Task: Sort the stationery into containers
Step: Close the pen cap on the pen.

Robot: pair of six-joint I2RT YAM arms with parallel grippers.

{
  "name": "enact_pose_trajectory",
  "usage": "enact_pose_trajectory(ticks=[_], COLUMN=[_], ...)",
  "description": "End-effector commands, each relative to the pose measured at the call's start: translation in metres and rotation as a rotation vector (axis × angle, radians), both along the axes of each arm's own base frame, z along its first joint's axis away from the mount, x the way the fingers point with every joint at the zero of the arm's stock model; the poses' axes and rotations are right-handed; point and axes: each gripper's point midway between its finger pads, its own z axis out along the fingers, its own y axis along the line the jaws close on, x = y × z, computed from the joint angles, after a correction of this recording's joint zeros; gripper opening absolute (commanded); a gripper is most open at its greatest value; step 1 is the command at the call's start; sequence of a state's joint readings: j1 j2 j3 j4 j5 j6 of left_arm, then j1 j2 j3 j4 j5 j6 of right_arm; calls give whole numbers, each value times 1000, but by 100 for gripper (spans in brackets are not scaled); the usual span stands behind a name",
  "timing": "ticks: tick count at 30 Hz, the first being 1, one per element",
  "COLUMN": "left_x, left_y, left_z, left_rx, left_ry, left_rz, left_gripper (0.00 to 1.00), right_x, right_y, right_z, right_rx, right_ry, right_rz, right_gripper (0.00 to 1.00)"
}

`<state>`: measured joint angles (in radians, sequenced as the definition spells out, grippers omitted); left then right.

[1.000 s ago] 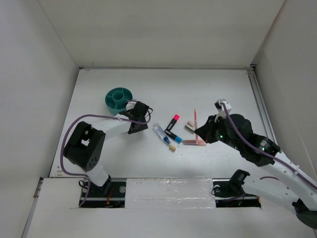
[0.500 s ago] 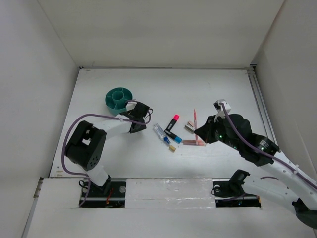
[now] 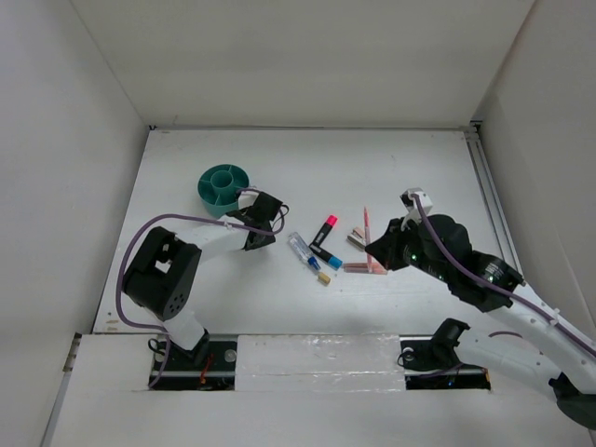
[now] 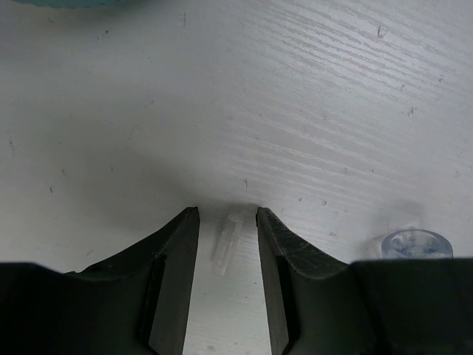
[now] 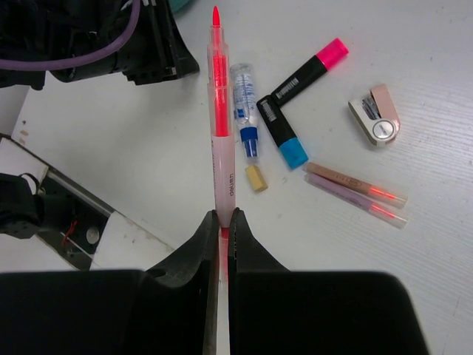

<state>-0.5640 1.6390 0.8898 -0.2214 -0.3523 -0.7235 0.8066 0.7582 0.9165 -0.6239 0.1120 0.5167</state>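
Observation:
The teal organiser cup (image 3: 223,187) stands at the back left. My right gripper (image 3: 376,250) is shut on a thin pink-red pen (image 5: 219,126) and holds it above the table, tip pointing away (image 5: 222,216). Below it lie a clear-barrelled pen (image 5: 243,107), a black marker with a pink cap (image 5: 303,74), a blue-capped marker (image 5: 284,140), a tan eraser block (image 5: 256,178) and two thin pinkish pens (image 5: 355,194). My left gripper (image 3: 264,226) is low beside the cup, open (image 4: 226,213), with a small clear plastic piece (image 4: 227,244) lying on the table between its fingers.
A small tan and white sharpener-like item (image 5: 377,116) lies right of the markers. A clear round piece (image 4: 414,242) sits right of my left fingers. The left arm (image 5: 111,37) is left of the pile. White walls enclose the table (image 3: 419,168).
My right gripper with the pink-red pen has hardly moved. The left gripper has barely moved.

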Motion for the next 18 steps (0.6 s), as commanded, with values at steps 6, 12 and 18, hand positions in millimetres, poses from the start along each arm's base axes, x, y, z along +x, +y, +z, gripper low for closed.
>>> enact_pose_trajectory(ticks=[6, 12, 18], left_x=[-52, -53, -55], left_y=[13, 13, 20], left_z=[-31, -29, -29], left_rx=[50, 55, 87], left_ry=[206, 213, 226], left_rz=[-14, -13, 5], left_gripper=[34, 36, 36], right_x=[1, 2, 1], right_y=[4, 4, 5], right_z=[6, 8, 8], right_rx=[32, 32, 35], right_ry=[-28, -40, -37], right_rz=[6, 10, 18], right_gripper=[0, 0, 0])
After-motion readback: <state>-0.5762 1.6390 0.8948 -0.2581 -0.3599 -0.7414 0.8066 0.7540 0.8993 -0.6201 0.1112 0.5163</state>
